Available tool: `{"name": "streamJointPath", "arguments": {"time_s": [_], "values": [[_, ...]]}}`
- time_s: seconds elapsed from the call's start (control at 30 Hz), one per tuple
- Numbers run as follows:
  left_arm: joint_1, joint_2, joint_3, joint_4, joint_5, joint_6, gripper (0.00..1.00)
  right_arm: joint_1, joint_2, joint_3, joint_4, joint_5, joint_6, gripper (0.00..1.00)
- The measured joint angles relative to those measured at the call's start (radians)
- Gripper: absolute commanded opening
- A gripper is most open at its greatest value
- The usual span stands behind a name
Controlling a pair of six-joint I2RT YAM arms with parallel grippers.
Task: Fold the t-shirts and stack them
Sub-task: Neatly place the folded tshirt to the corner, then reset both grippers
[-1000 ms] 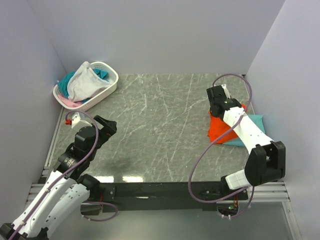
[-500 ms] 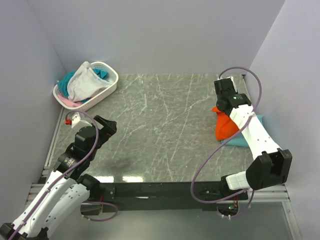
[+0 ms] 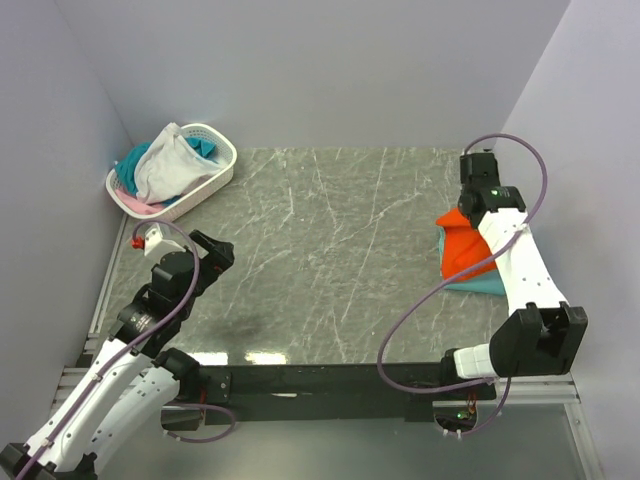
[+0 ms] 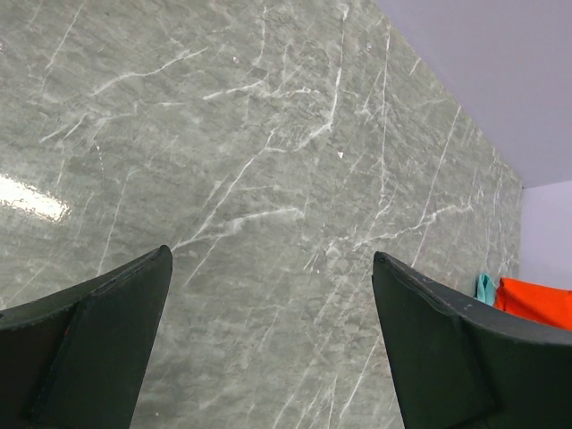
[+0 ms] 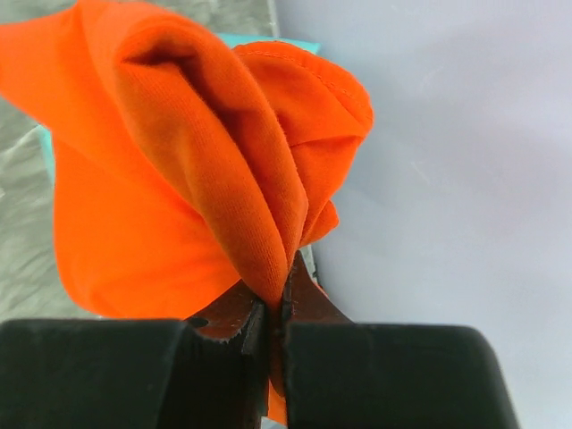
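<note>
Pinching the orange t-shirt (image 5: 179, 170) with my right gripper (image 5: 275, 299), fingers clamped on it, above the teal t-shirt (image 3: 482, 286) at right; my left gripper (image 4: 271, 259) sits near left, fingers apart.

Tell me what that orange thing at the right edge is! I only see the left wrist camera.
Observer: An orange t-shirt; the right hand is shut on a fold of it.
Operator: Is it lying flat?
Observer: No, the pinched fold is lifted, and the rest lies on a teal t-shirt.
Operator: Any more clothes?
Observer: Yes, a pile of clothes sits in a white basket at the far left.
</note>
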Motion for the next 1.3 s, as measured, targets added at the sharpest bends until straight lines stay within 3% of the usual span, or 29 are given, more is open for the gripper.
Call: {"name": "streamJointPath", "arguments": {"time_s": [0.23,0.6,0.7,0.77,0.8,0.83,1.1,1.3], "values": [[0.000,0.003,0.000,0.000,-0.003,0.000,0.99,-0.134,0.076,-0.031,0.100,-0.050,-0.039,0.00],[0.000,0.025,0.000,0.000,-0.003,0.000,0.99,-0.220,0.243,-0.064,0.214,-0.042,-0.016,0.02],[0.000,0.025,0.000,0.000,-0.003,0.000,0.99,-0.241,0.277,-0.062,0.221,-0.021,0.014,0.20],[0.000,0.026,0.000,0.000,-0.003,0.000,0.99,-0.253,0.307,-0.054,0.213,0.000,0.042,0.26],[0.000,0.026,0.000,0.000,-0.003,0.000,0.99,-0.257,0.320,-0.048,0.207,0.010,0.054,0.79],[0.000,0.026,0.000,0.000,-0.003,0.000,0.99,-0.261,0.330,-0.043,0.204,0.022,0.076,0.93],[0.000,0.032,0.000,-0.006,-0.003,0.000,0.99,-0.264,0.315,-0.028,0.189,0.050,0.145,0.94],[0.000,0.032,0.000,-0.008,-0.006,-0.001,1.00,-0.264,0.175,-0.045,0.227,-0.099,0.222,0.95]]}}
